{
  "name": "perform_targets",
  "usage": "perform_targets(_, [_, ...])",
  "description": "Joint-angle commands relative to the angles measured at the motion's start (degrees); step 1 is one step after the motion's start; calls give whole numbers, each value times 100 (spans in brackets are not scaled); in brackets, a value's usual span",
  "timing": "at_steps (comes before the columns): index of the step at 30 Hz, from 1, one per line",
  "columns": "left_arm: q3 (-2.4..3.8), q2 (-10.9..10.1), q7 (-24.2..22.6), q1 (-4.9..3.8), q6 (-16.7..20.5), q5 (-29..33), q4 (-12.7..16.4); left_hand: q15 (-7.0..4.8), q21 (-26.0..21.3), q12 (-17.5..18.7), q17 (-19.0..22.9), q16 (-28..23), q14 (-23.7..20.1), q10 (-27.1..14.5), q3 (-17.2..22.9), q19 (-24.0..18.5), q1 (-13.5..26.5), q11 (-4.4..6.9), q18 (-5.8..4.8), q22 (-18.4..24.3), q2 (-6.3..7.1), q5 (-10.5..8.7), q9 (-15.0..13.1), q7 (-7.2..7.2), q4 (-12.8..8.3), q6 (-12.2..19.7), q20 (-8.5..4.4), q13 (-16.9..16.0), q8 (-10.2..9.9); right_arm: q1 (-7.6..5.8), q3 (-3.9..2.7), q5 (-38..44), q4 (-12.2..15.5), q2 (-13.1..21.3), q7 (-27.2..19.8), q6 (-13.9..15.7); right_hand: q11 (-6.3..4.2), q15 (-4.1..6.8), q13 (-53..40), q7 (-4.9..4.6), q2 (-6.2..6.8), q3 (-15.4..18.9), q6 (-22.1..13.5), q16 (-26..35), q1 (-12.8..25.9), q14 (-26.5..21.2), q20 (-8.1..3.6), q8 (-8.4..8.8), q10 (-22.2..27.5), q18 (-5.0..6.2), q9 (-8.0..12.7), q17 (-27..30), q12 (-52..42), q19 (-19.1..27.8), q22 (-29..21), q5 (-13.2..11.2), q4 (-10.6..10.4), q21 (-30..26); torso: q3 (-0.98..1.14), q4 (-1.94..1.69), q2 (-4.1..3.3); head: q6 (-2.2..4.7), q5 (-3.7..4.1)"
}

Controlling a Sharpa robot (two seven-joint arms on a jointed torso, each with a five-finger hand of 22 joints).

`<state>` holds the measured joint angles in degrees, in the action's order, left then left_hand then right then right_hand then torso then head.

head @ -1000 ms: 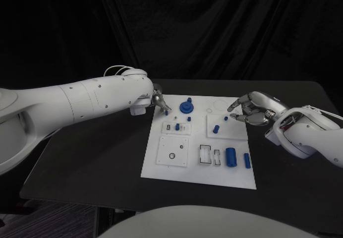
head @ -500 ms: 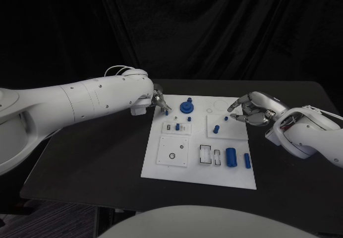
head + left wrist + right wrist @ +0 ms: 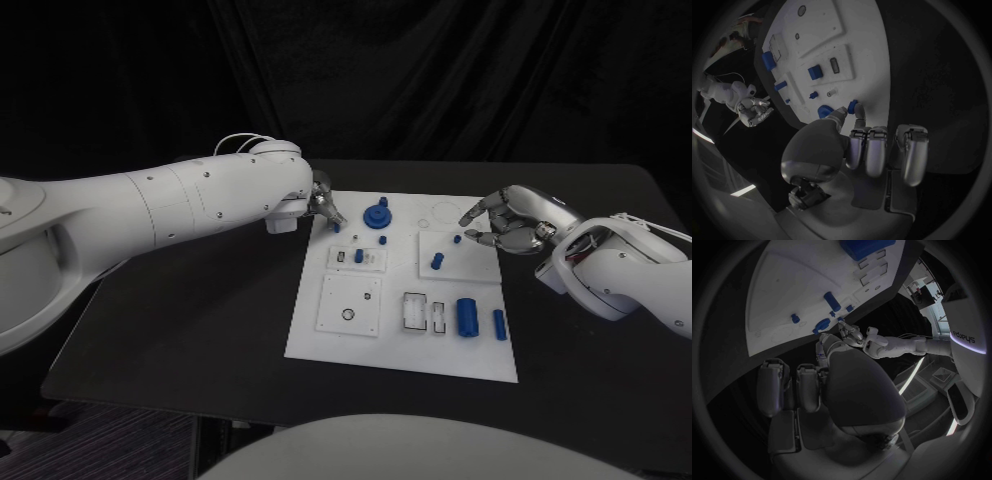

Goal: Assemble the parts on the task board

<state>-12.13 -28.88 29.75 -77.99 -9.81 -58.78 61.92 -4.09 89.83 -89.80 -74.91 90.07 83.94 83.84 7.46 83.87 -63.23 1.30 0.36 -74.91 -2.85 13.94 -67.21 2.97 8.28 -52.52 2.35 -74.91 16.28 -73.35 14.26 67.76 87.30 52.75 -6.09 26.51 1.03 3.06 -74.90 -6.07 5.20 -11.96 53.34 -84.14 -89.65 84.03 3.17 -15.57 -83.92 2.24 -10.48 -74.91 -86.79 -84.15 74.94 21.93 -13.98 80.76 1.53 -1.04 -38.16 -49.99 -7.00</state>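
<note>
While seemingly pinched, small blue peg (image 3: 336,227)

Left robot hand (image 3: 320,208): palm and most fingers hidden behind its own white arm in the head view.
Small blue peg (image 3: 853,106) at the left fingertips: grasp or mere touch cannot be told.
Right robot hand (image 3: 508,222): contents of curled fingers hidden.
Task board (image 3: 786,285): cut off by the circle's rim in the right wrist view.
Small recess fittings (image 3: 343,258): too small to identify.

Dim scene, fisheye-warped wrist views
</note>
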Motion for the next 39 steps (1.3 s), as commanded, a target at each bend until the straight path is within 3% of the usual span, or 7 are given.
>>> perform_targets(1, [3,17,-84,12,-107,-12,-8,14,17,-20,-1509,-7,606,616,15,613,-62,-19,-36,-1509,6,37,9,-12,-19,-38,30,-1509,-27,14,-5,2,2,5,99,-27,36,-37,-883,-19,-41,-38,-3,34,34,372,36,28,-203,32,8,-365,22,-124,1088,28,5,-24,1,-1,0,-1,3])
perform_targets(14, [3,25,-73,26,-167,-12,-22,7,17,-20,-1509,-7,606,616,74,613,-118,-9,-36,-1509,-25,158,21,-23,-52,-58,25,-1509,-51,14,-5,2,2,-1,103,-33,36,-37,-881,-19,-43,-40,-3,37,37,371,36,29,-202,34,10,-359,23,-122,1086,35,6,-29,1,2,1,-1,-8])
perform_targets(22, [3,19,-96,29,-149,-12,-15,-12,17,-20,-1509,-7,606,616,238,613,-199,12,-36,-1509,-13,510,35,-46,-126,-105,6,-1509,-93,14,-5,2,0,0,111,-40,36,-37,-881,-19,-43,-40,-3,37,37,371,36,29,-202,34,10,-359,23,-122,1086,35,6,-29,2,-1,1,-1,-14])
perform_targets(27, [3,-25,-110,30,-95,-12,27,-29,17,-20,-1509,-7,606,616,449,613,-312,31,-36,-1509,32,686,35,-67,-262,-122,-12,-1509,-120,14,-5,2,4,6,123,-48,36,-37,-872,-19,-45,-43,-4,37,36,371,36,30,-197,34,11,-359,28,-121,1085,40,9,-32,0,0,0,-1,-3])
perform_targets(28, [3,-35,-112,30,-83,-12,38,-37,17,-20,-1509,-7,606,616,551,613,-346,37,-36,-1509,60,823,34,-72,-321,-133,-21,-1509,-128,14,-5,2,4,9,125,-49,36,-37,-875,-18,-49,-47,-5,35,34,371,36,31,-199,35,12,-362,27,-120,1084,47,12,-35,0,0,1,-1,-4])
perform_targets(31, [3,-69,-116,30,-59,-12,77,-43,17,-20,-1509,-7,606,616,694,613,-358,44,-36,-1509,107,947,34,-76,-389,-136,-27,-1509,-145,14,-5,2,1,12,132,-51,36,-37,-875,-18,-49,-47,-5,35,34,371,36,31,-199,35,12,-362,27,-120,1084,47,12,-35,-2,-2,1,-1,-19])
perform_targets(39, [3,-172,-157,30,46,-12,216,-54,17,-20,-1509,-7,606,616,895,613,-350,57,-36,-1509,175,988,27,-86,-482,-178,-35,-1509,-149,14,-5,2,5,15,143,-60,36,-37,-871,-18,-53,-53,-5,38,31,370,36,32,-197,35,14,-357,29,-120,1084,55,16,-36,0,-4,4,-1,-27])
